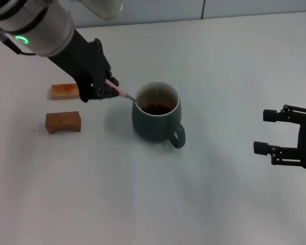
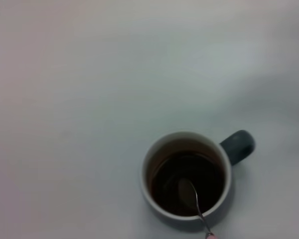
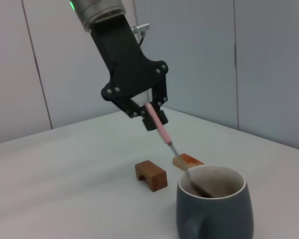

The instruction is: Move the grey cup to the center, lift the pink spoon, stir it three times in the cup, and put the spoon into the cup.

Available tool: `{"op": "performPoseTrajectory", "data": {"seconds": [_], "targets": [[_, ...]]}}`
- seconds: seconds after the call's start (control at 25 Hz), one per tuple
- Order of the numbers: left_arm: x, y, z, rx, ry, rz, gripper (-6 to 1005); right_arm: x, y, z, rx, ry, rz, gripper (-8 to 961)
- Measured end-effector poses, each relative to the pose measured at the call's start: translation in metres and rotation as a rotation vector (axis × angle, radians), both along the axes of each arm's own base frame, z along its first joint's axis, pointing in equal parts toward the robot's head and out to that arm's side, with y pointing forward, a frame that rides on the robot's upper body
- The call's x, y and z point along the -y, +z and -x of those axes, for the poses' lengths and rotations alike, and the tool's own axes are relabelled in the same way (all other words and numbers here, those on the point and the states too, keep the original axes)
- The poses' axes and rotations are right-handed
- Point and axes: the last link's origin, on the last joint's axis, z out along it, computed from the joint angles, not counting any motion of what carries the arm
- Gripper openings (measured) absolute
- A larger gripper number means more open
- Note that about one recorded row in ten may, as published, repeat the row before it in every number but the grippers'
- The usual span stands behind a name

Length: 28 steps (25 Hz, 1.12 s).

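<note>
The grey cup (image 1: 156,118) stands near the middle of the white table, handle toward me, dark liquid inside. It also shows in the left wrist view (image 2: 186,174) and the right wrist view (image 3: 214,207). My left gripper (image 1: 108,88) is shut on the pink spoon (image 1: 118,90) by its handle, just left of the cup. The spoon slants down over the rim with its metal bowl (image 2: 187,191) in the liquid. The right wrist view shows the left gripper (image 3: 150,115) holding the spoon (image 3: 160,126). My right gripper (image 1: 268,132) is open and empty at the right edge.
Two small orange-brown wooden blocks lie left of the cup: one (image 1: 64,91) behind the left gripper, one (image 1: 63,122) nearer me. They also show in the right wrist view (image 3: 151,175). A wall (image 3: 199,55) rises behind the table.
</note>
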Motion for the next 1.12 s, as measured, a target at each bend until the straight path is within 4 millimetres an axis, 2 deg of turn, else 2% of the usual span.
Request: {"op": "performPoseTrajectory", "data": {"seconds": [0.28,0.52,0.92,1.0,1.04,1.12], "targets": [[-0.013,0.001,-0.005,0.023,0.003,-0.047,135,0.000,-0.003,0.002,0.001,0.008,0.013,793],[-0.009,-0.005,-0.011,0.049,0.007,-0.028,135,0.002,-0.005,0.001,0.000,0.006,0.021,792],[-0.010,-0.002,-0.017,0.154,0.013,-0.017,391,0.002,-0.003,0.001,0.006,0.008,0.018,792],[-0.008,0.001,-0.020,0.224,0.018,0.006,444,0.001,-0.003,0.001,0.005,0.009,0.016,792],[-0.006,0.008,-0.018,0.323,0.028,0.022,470,0.001,-0.003,0.002,0.005,0.010,0.014,792],[-0.006,0.008,-0.018,0.323,0.028,0.022,523,0.000,-0.002,0.003,0.002,0.013,0.009,792]]}}
